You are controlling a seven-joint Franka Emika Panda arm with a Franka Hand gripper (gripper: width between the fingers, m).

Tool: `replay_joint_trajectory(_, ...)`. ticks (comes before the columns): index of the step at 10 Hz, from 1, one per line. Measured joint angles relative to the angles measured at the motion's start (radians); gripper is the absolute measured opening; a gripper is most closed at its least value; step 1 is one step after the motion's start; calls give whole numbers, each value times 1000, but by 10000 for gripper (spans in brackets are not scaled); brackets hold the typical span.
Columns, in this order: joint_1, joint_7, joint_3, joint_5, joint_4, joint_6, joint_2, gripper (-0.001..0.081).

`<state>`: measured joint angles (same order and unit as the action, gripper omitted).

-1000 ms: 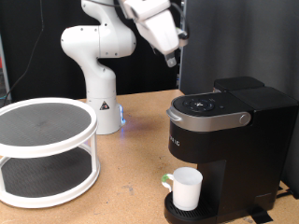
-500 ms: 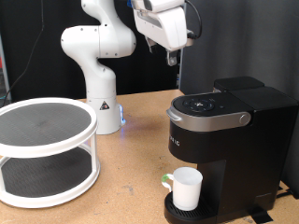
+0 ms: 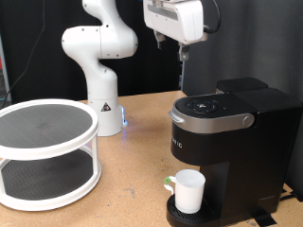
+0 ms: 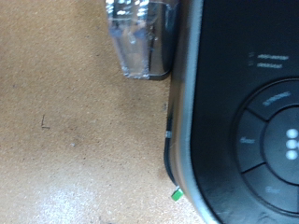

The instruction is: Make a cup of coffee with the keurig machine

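Observation:
The keurig machine [image 3: 232, 142] stands at the exterior view's right, black and boxy, with its silver-rimmed lid down. The white cup [image 3: 189, 192] sits on the drip tray under the spout. My gripper [image 3: 183, 55] hangs high above the machine's top, near its left rear edge, pointing down. Its fingers are wide open with nothing between them. In the wrist view the machine's clear water tank shows over the brown table, just beside the keurig machine's [image 4: 243, 112] round control panel.
A white two-tier round rack [image 3: 43, 151] stands at the exterior view's left. The arm's white base [image 3: 102, 95] rises behind it on the brown table [image 3: 133, 180]. A small green piece [image 3: 168, 182] shows beside the cup.
The hand has turned from a slant to pointing straight down above the machine. The cup and machine have not moved.

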<state>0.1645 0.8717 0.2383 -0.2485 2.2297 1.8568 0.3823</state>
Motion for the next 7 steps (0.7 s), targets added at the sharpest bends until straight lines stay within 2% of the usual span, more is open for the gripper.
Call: replay_joint_trajectory(7, 0, -94, 35, 4, -121, 46, -133, 803)
